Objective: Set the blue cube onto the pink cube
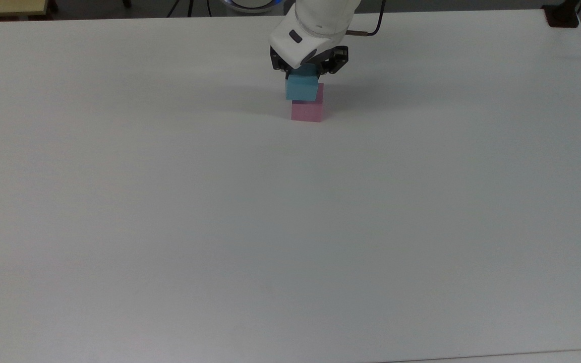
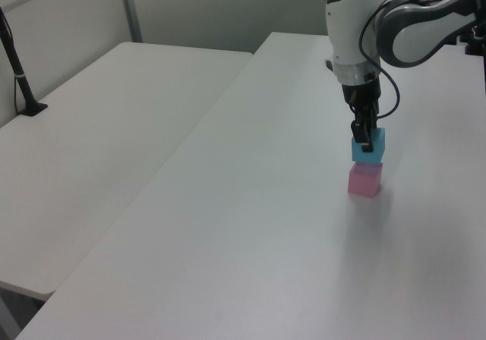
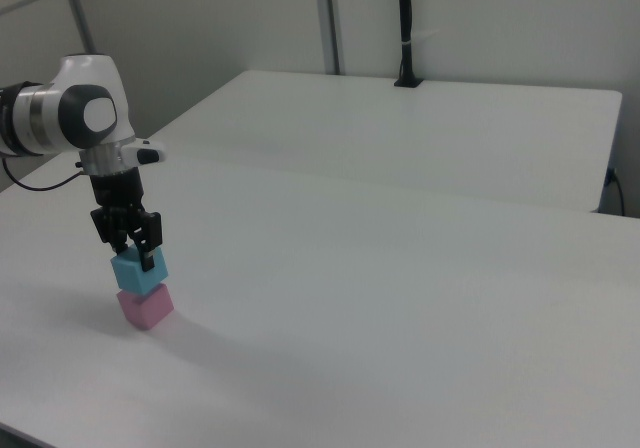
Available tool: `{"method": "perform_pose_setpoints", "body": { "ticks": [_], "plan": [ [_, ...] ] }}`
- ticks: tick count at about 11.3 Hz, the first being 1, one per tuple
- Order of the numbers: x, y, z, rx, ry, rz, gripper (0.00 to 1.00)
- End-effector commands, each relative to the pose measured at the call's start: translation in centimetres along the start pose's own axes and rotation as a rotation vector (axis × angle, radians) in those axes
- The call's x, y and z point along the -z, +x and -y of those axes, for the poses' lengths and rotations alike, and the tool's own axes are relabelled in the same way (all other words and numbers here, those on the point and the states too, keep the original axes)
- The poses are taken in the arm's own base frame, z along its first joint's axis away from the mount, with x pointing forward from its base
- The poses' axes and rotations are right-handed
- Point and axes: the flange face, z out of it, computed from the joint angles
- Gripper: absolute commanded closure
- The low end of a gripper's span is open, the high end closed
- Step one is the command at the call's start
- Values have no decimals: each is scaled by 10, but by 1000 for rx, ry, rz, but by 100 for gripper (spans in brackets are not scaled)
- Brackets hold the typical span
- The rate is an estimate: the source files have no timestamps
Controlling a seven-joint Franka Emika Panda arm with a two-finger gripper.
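Over the pink cube [image 1: 306,112]: blue cube [image 1: 301,88] hangs clamped in the gripper [image 1: 308,70], fingers pinching its upper sides.
Landmark: pink cube, sitting flat on the white table [image 1: 290,227], toward the far edge in the top view.
Blue vs pink: in the left view blue cube [image 2: 367,147] looks right on top of pink cube [image 2: 364,179]; in the right view blue cube [image 3: 139,269] sits just above pink cube [image 3: 145,306], contact or thin gap, can't tell which.
Alignment: blue looks shifted a bit twd the top view's left of pink; pink's top shows as a strip on the top view's right of blue. Partly camera angle, prob. a small real offset.
Step in hand: lower & release, judged from the stacked look.
Doing it well: nudge blue twd the top view's right so edges match pink, keep faces square, go straight down, no sideways drag or pink slides. Let go only when blue's weight rests fully on pink; then lift straight up so fingers don't tip the stack.
Risk: overhang on one side means tilt or topple on release.
Gripper elsewhere: gripper [image 2: 364,133] and gripper [image 3: 127,236] both point straight down over pink.
Around pink: bare tabletop, nothing near.
Further off: second white table [image 2: 99,135] beyond; black post [image 3: 404,28] at its far edge in the right view.
In the way: nothing I can see.
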Motion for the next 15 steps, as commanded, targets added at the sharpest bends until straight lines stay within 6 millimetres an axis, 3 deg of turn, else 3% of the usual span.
{"method": "perform_pose_setpoints", "body": {
  "ticks": [1, 3, 6, 8, 11, 15],
  "plan": [
    [-10, -3, 8, -7, -13, 1, 38],
    [-10, -2, 9, -42, -15, -1, 0],
    [-6, -2, 9, -50, -15, -2, 0],
    [14, 1, 0, -60, -7, -28, 0],
    [74, -2, -46, -31, 17, -77, 0],
    [149, -16, -127, -87, 82, -84, 0]
  ]
}}
